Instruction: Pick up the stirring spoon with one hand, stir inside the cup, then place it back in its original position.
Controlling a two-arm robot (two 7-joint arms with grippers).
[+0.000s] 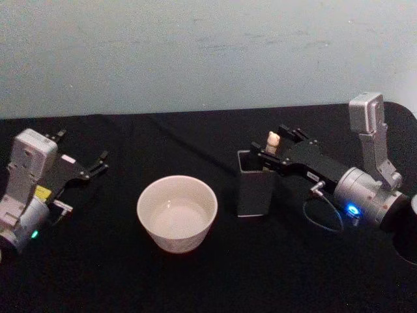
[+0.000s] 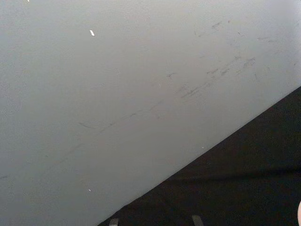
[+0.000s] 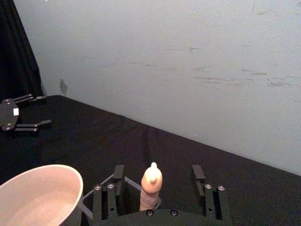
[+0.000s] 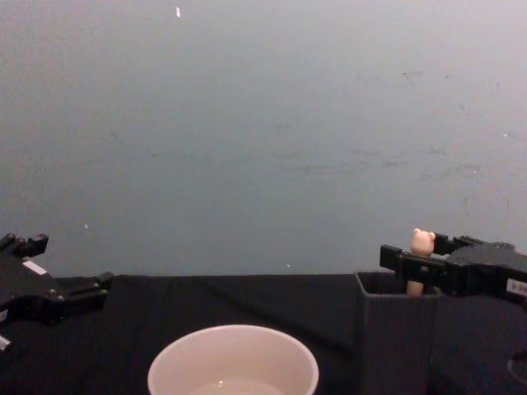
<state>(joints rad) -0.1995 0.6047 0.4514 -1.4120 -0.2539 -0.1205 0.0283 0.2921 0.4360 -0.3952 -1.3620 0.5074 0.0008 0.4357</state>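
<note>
Right gripper is spread around stirring spoon, seated in holder, untouched. Left gripper is parked spread, left of cup.

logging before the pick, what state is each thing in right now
stirring spoon: upright in the holder, bear head poking out, not gripped
holder: upright, spoon inside
cup: upright, left of the holder, no spoon in it
right gripper: open, fingers either side of the spoon handle, apart from it
left gripper: open, holding nothing, parked at far left
</note>
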